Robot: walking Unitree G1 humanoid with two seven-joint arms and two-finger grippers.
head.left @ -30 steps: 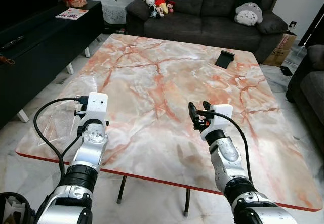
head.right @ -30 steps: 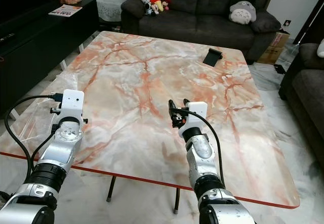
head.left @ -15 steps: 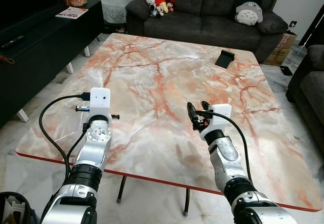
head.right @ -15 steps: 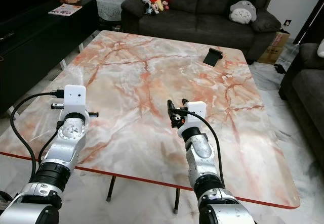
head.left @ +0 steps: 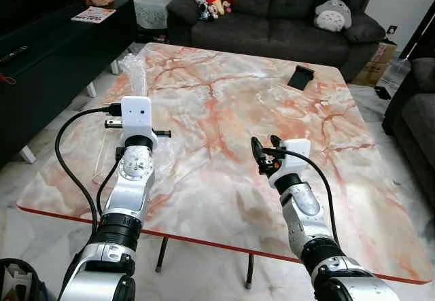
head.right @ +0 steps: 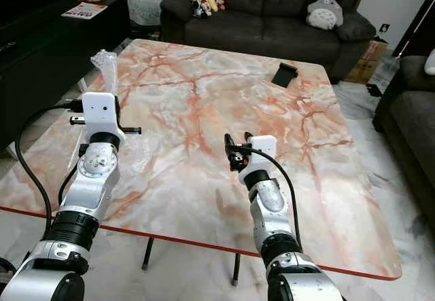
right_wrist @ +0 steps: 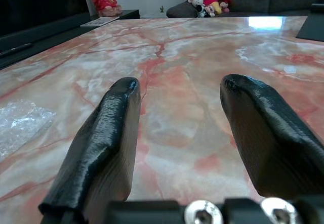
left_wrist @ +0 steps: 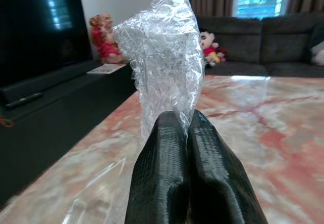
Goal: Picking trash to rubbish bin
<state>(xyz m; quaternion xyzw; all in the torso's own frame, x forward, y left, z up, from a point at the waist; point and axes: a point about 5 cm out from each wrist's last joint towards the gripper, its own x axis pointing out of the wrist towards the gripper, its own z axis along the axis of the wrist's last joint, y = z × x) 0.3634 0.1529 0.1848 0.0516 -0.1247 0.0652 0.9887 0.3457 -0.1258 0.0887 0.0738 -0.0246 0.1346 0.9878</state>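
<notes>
A crumpled sheet of clear plastic wrap [left_wrist: 164, 57] is the trash. My left gripper [left_wrist: 185, 120] is shut on it and holds it up over the left side of the marble table [head.left: 224, 104]. The top of the plastic wrap [head.left: 135, 70] sticks up above the wrist's white camera box, and its tail hangs down to the tabletop. My right gripper [head.left: 266, 148] hovers open just above the table near its front middle, with nothing between its fingers [right_wrist: 109, 128]. In the right wrist view a part of the plastic [right_wrist: 20, 125] lies on the table, off to one side.
A black flat object [head.left: 301, 78] lies at the table's far right. Behind the table stands a dark sofa [head.left: 285, 22] with plush toys. A black TV cabinet [head.left: 47, 49] runs along the left. A dark round container [head.left: 13, 280] sits on the floor at my lower left.
My left gripper has risen and moved forward, lifting the plastic off the table's left edge until it stands upright. The right arm has stayed in place.
</notes>
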